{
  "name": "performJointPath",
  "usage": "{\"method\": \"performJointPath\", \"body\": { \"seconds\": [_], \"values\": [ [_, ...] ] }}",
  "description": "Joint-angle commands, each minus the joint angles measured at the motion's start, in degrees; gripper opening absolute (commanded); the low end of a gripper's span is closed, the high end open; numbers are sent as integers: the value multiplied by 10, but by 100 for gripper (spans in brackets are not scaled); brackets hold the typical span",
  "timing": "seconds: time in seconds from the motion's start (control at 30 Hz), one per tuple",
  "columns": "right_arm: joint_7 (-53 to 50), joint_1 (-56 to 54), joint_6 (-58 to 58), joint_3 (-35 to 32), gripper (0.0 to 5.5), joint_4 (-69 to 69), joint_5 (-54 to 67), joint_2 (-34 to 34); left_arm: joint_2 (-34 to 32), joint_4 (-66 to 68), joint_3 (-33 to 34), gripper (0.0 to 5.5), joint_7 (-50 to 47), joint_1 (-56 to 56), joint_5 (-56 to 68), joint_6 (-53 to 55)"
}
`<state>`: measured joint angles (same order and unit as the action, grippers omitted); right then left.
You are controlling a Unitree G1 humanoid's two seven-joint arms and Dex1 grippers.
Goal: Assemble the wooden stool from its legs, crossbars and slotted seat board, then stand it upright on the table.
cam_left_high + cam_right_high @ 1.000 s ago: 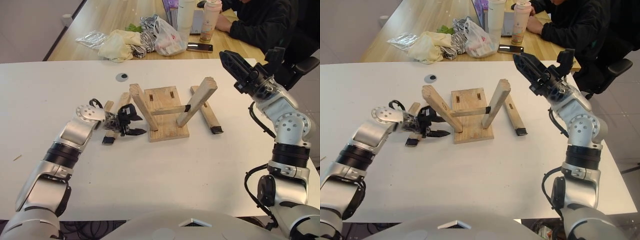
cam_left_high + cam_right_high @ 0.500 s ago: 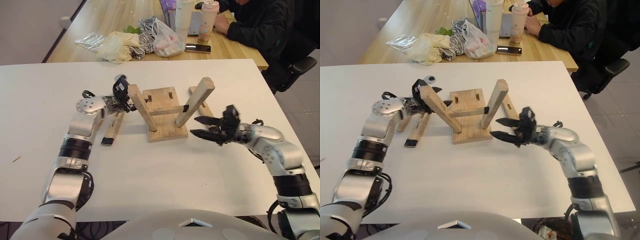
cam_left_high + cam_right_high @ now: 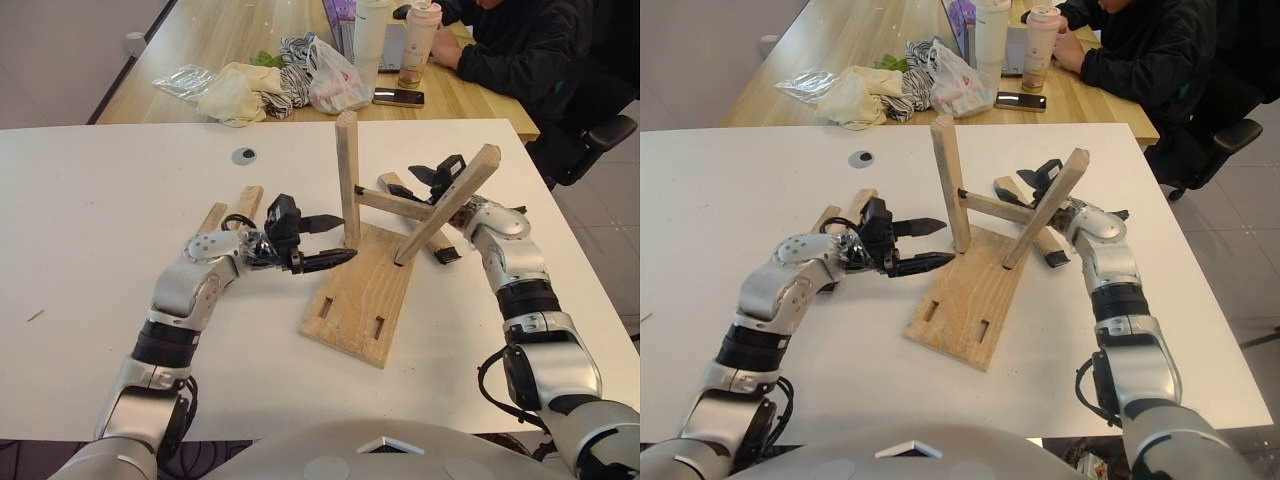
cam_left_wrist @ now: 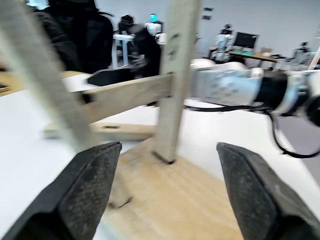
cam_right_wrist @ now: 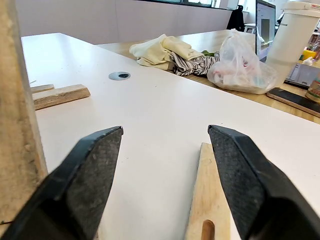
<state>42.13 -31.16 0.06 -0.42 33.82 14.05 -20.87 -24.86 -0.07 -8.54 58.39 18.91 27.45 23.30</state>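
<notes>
Seat board (image 3: pixel 355 290) lies flat on the table (image 3: pixel 120 200), about midway between its left and right edges, with two slots bare at the board's near end. On the far end we see an upright leg (image 3: pixel 347 180) and a tilted leg (image 3: pixel 452 198) leaning toward the right edge, joined by a crossbar (image 3: pixel 395 205). Left gripper (image 3: pixel 335 238), fingers spread wide, is just beside the upright leg's foot. Right gripper (image 3: pixel 418 180), also wide, sits behind the tilted leg's top. We judge the frame unsteady: a nudge could unseat the crossbar or topple both legs

Seat board (image 3: pixel 350 300) flat on table (image 3: pixel 100 200); upright leg (image 3: pixel 347 175), tilted leg (image 3: pixel 452 198) on its far end, crossbar (image 3: pixel 392 204) between. Left gripper (image 3: pixel 340 237) just left, right gripper (image 3: pixel 412 180) behind tilted leg.
</notes>
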Motion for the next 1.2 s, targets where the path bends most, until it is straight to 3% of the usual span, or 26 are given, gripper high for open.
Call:
{"method": "performJointPath", "body": {
  "seconds": [0.03, 0.33, 0.47, 0.7, 0.9, 1.2],
  "values": [
    [-48, -11, -47, -43, 312, 27, -8, -13, -20, 88, 38, 349, -32, 34, -47, -49],
    [-87, 44, -60, -87, 312, 24, -6, -14, -64, 377, 166, 349, -233, 39, -146, -222],
    [-94, 64, -52, -96, 312, 10, -6, -11, -74, 461, 180, 349, -235, 34, -156, -254],
    [-98, 59, -43, -94, 312, 18, -13, -15, -68, 482, 164, 349, -181, 15, -164, -202],
    [-98, 65, -39, -93, 312, 13, -14, -12, -73, 516, 166, 248, -191, 13, -169, -159],
    [-98, 62, -39, -90, 312, 16, -14, -7, -75, 538, 162, 142, -185, 25, -176, -164]
  ]
}}
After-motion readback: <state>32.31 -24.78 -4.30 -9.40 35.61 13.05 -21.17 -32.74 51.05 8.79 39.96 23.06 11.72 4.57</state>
